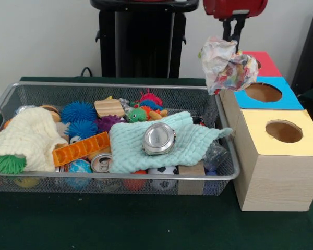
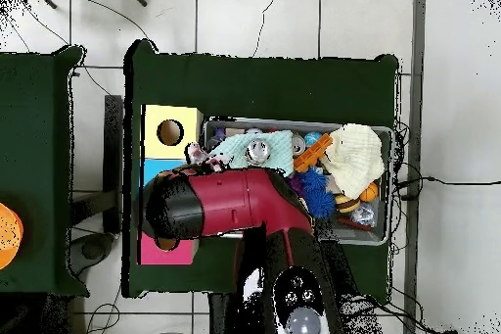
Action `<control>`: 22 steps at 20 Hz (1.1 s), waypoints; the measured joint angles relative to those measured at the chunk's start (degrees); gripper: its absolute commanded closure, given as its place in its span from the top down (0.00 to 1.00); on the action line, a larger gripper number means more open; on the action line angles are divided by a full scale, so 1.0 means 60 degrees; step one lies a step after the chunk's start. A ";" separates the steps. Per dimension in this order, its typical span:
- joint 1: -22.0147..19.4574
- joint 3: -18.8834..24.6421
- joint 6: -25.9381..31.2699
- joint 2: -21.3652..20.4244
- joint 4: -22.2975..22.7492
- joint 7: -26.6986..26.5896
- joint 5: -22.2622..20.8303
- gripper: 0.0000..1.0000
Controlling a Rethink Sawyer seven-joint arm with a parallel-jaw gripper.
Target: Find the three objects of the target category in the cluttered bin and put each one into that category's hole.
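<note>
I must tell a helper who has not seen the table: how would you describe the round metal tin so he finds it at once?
Look in the wire bin left of the boxes. On top lies a mint-green cloth, and the tin rests on its middle. It is the only shiny silver disc; the can nearby is smaller and lies beside the cloth.

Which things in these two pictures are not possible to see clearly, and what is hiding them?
- Claw, front view: its tips are behind the crumpled plastic bag; the overhead view hides it under the arm.
- Red box, front view: its hole is behind the bag.
- Green spiky ball, front view: partly under the cream cloth.
- Soccer ball, front view: its top edge is under the teal cloth.
</note>
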 measured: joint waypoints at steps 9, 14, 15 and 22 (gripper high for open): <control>0.0660 -0.0613 0.0205 0.0107 -0.0638 0.0002 0.0366 0.00; 0.1135 -0.0931 0.0205 0.0361 -0.1041 0.0002 0.0500 0.00; 0.1223 -0.0983 0.0205 0.0431 -0.1120 0.0002 0.0529 0.00; 0.1726 -0.1327 0.0207 0.0926 -0.1547 0.0039 0.0727 0.00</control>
